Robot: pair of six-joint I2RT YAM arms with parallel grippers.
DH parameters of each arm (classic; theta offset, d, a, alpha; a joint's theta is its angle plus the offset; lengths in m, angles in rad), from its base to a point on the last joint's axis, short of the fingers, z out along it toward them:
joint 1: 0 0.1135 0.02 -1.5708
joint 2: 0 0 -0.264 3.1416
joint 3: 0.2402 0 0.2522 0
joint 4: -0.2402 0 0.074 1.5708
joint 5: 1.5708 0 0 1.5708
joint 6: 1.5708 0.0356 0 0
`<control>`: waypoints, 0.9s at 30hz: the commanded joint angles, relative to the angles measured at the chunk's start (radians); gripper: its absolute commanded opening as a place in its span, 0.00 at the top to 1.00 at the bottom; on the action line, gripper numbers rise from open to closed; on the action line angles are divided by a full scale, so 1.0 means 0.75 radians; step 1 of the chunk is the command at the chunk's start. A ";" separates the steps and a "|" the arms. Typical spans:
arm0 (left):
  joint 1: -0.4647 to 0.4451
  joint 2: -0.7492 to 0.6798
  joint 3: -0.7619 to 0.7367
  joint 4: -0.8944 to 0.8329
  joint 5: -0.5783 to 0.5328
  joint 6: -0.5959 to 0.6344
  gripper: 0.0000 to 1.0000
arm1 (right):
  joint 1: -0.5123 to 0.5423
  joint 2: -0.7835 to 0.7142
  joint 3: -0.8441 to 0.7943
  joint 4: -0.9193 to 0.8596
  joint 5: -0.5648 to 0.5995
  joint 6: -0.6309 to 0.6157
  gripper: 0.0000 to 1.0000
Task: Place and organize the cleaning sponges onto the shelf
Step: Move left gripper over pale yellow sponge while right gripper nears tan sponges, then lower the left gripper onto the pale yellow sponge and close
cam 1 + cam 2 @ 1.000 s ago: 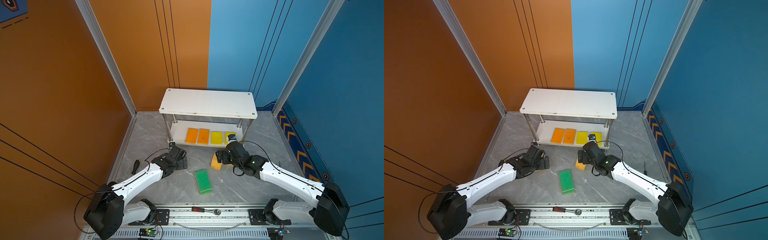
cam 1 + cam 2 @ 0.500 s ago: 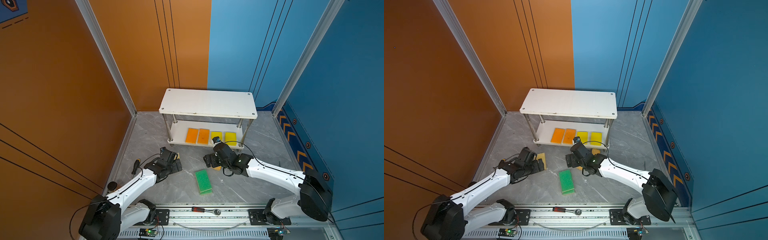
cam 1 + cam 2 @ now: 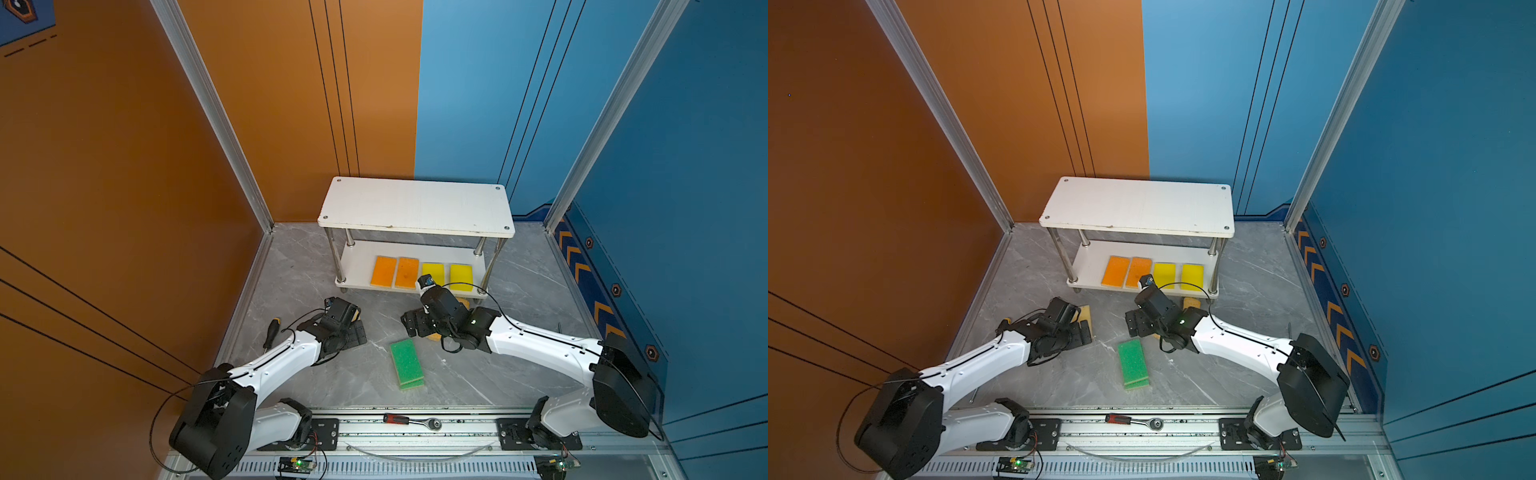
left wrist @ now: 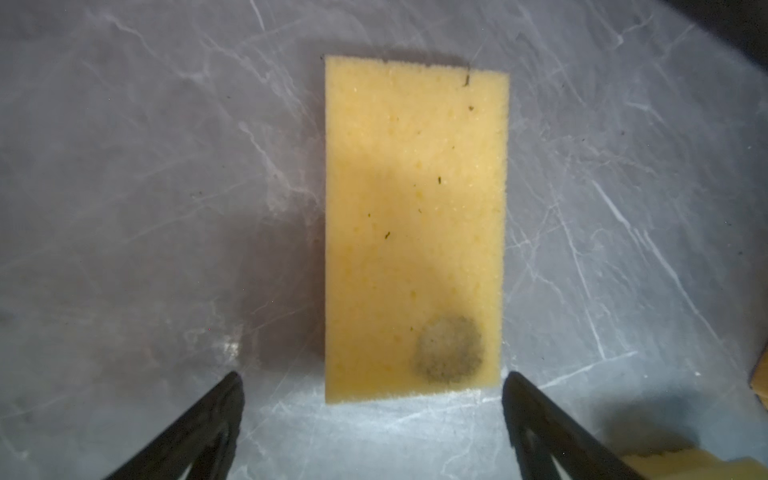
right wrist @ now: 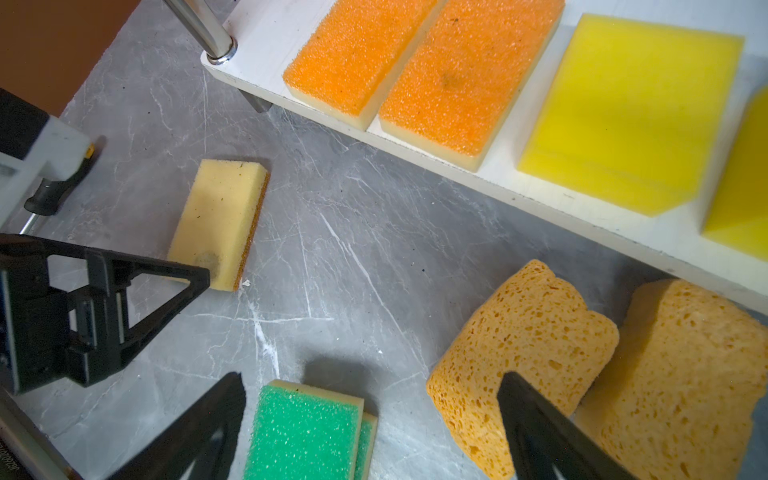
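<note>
Both stand wide and empty on my screens: left gripper (image 4: 372,376) over a pale sponge (image 4: 415,208), right gripper (image 5: 370,376) near the stacked green sponges (image 5: 303,432).

The shelf (image 5: 259,58) is matt white board on shiny chrome posts (image 5: 195,20); beside it, two sponges (image 5: 523,332) look coarse, open-pored foam.

The left gripper (image 4: 372,380) and right gripper (image 5: 370,380) both hover low, tilted downward, fingers (image 4: 208,415) spread wide.

Nine sponges (image 3: 406,360), one shelf (image 3: 415,205)
</note>
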 commanded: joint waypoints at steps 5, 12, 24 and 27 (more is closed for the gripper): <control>-0.048 0.066 0.063 0.030 -0.028 -0.035 0.02 | -0.001 -0.014 0.011 0.002 0.037 -0.027 0.06; -0.060 0.118 0.065 0.036 -0.061 -0.049 0.01 | -0.010 -0.033 -0.013 0.013 0.035 -0.025 0.06; -0.070 0.274 0.114 0.071 -0.025 -0.054 0.11 | -0.032 -0.078 -0.057 0.030 0.034 -0.028 0.06; -0.070 0.285 0.121 0.070 -0.013 -0.050 0.18 | -0.042 -0.099 -0.074 0.037 0.036 -0.023 0.06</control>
